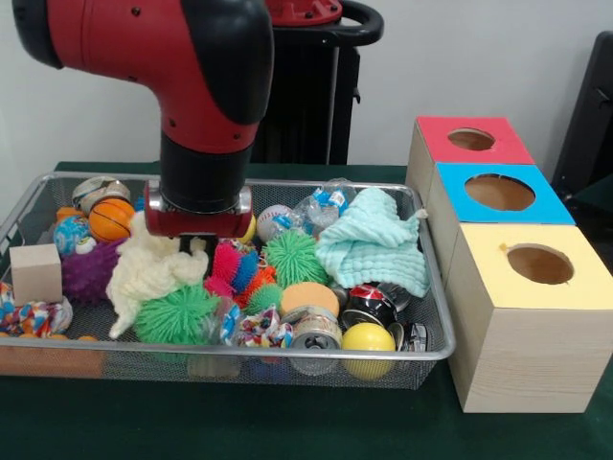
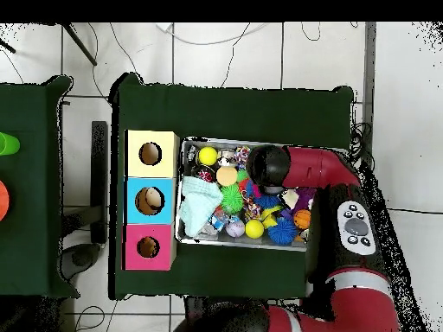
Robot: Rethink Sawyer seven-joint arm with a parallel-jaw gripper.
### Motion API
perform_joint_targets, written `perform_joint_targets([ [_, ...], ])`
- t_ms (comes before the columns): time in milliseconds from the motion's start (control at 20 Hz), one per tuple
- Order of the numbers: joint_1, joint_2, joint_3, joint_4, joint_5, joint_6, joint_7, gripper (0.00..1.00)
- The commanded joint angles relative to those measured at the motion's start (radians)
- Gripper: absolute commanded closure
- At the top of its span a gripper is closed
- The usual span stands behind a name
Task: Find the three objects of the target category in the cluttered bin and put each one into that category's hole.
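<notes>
A wire mesh bin (image 1: 436, 350) sits on the green-covered bench (image 1: 287, 422), crammed with mixed clutter, and the red and black arm (image 1: 192, 57) reaches down into its middle. The gripper (image 1: 198, 230) is sunk among the toys just above a cream cloth (image 1: 153, 273); a dark finger shows below the wrist, but whether the fingers are spread or closed cannot be told. Around it lie spiky rubber balls: a green one (image 1: 175, 316) at the near side, another green one (image 1: 294, 257) toward the middle, a pink one (image 1: 228, 264) right beside the gripper, and a purple one (image 1: 91, 270) toward the left. Smooth round things also show: a yellow ball (image 1: 368, 337) against the near rim, a small basketball (image 1: 111, 218) at the far left, and an orange disc (image 1: 309, 298) near the centre. A mint-green cloth (image 1: 372, 244) is heaped at the right end, next to crushed cans (image 1: 369, 305) and a plain wooden block (image 1: 36, 273) at the left end. Just beside the bin's right end stand three wooden boxes, each with a round hole in its top: red (image 1: 471, 141), blue (image 1: 500, 194) and yellow (image 1: 538, 264). From overhead, the boxes line one short end of the bin (image 2: 186, 147) and the arm (image 2: 303, 169) covers much of the other half.
</notes>
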Motion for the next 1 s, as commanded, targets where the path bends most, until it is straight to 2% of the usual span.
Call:
perform_joint_targets([
  [50, 0.046, -0.011, -0.043, -0.041, 0.085, 0.134, 0.282, 1.0],
  [1000, 0.157, 0.024, -0.144, -0.085, 0.158, 0.14, 0.35, 1.0],
])
